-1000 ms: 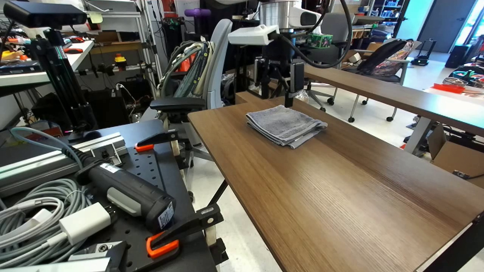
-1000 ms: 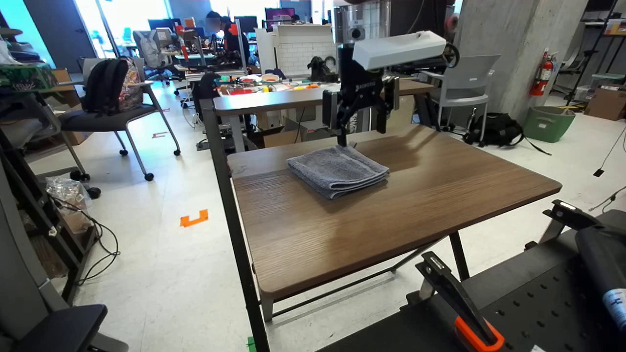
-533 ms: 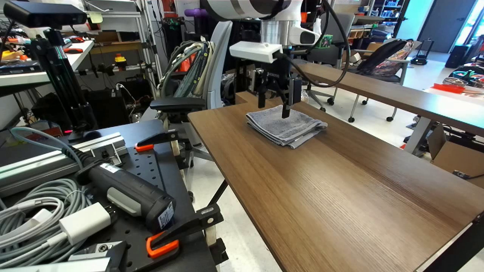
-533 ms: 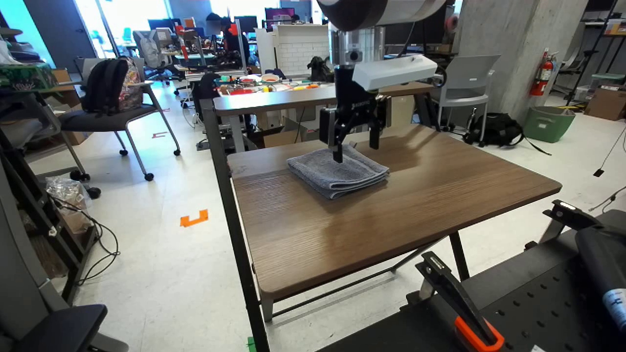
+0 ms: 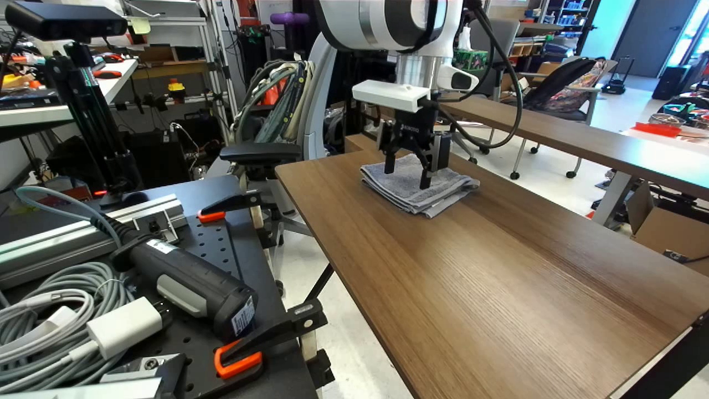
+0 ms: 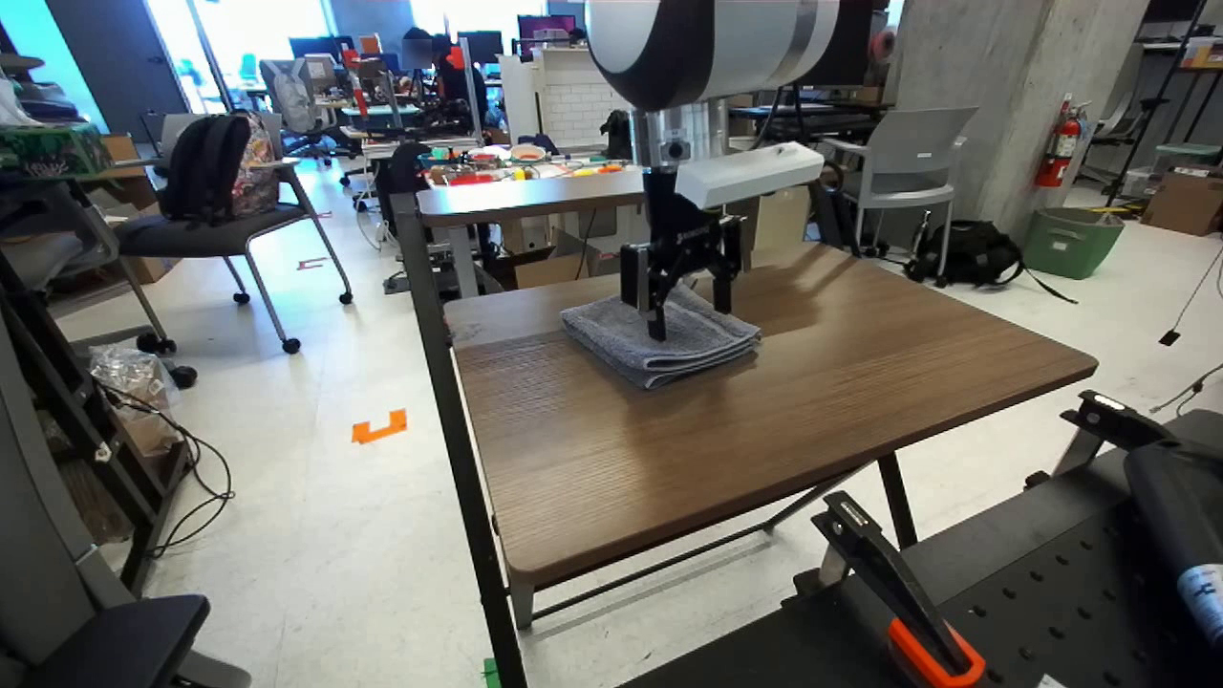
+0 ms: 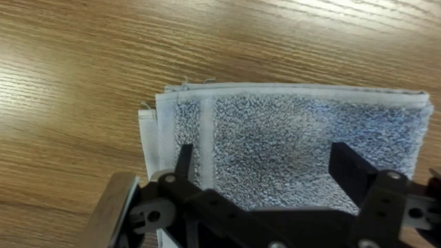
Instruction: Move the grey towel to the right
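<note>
The gripper (image 7: 262,148) stands directly over the towel (image 7: 282,127), its jaws wide apart, both fingers (image 7: 348,170) inside the towel's outline.

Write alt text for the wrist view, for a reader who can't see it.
An open black pincer is over a folded grey towel, its two fingers set wide apart with cloth showing between them; whether the fingers touch it is unclear. The towel lies on a wood-grain tabletop and has a pale stripe near its left edge.
</note>
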